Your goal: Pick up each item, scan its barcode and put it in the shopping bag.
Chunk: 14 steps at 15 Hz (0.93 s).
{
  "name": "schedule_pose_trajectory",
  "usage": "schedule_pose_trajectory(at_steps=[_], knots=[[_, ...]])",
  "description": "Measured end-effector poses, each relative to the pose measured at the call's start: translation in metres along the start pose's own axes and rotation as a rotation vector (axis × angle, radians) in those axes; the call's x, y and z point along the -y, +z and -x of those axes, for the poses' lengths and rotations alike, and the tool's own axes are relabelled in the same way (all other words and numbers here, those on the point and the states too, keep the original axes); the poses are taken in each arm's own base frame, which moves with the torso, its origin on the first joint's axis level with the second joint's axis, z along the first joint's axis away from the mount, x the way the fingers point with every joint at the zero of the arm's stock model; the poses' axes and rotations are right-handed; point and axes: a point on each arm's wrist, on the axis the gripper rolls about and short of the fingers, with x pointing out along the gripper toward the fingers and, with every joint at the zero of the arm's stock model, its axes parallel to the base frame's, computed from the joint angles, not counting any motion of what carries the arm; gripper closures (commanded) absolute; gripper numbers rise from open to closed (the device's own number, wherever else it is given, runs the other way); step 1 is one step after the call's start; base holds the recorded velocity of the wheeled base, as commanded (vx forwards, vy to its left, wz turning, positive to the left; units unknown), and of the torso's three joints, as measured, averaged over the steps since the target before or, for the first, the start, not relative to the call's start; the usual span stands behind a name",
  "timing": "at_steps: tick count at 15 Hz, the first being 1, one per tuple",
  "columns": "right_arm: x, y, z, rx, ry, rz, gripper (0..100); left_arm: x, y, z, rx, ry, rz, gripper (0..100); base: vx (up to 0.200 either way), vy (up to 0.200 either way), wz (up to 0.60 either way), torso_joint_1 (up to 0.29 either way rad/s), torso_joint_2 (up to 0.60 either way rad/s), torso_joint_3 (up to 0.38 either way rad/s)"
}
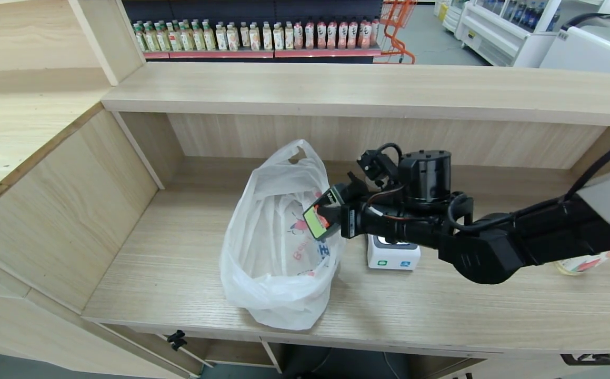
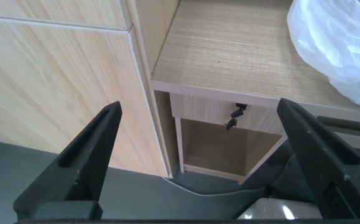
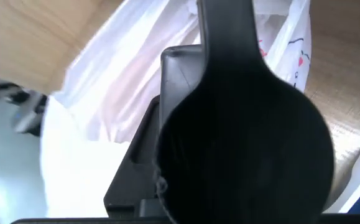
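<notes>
A white plastic shopping bag (image 1: 276,247) stands open on the wooden counter (image 1: 415,305). My right gripper (image 1: 327,213) is shut on a small green and red packet (image 1: 316,219), held over the bag's right rim. The white barcode scanner (image 1: 393,255) sits on the counter just right of the bag, under my right arm. In the right wrist view a dark rounded object (image 3: 242,137) sits close in front, with the bag (image 3: 105,118) behind it. My left gripper (image 2: 198,162) hangs open facing the counter's front left corner, with nothing between its fingers.
A raised wooden ledge (image 1: 368,89) runs along the counter's back and a slanted wooden side panel (image 1: 62,210) closes its left. A jar-like item (image 1: 581,265) lies at the right, partly behind my right arm. Shelves of bottles (image 1: 257,34) stand far behind.
</notes>
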Motion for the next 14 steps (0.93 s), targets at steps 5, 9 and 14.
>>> schedule_pose_trajectory(at_steps=[5,9,14], knots=[[0.016,-0.019,-0.02,-0.037,-0.023,0.073,100,0.0,0.0,0.0,0.0,0.001,0.0,0,0.0,0.0,0.0,0.0,0.0,0.0],[0.019,-0.02,-0.029,-0.001,-0.022,0.093,0,0.0,0.0,0.0,0.0,0.001,0.0,0,0.0,0.0,0.0,0.0,0.0,0.0],[0.012,0.004,-0.02,0.07,0.003,-0.163,0,0.0,0.0,0.0,0.0,0.001,0.0,0,0.0,0.0,0.0,0.0,0.0,0.0]])
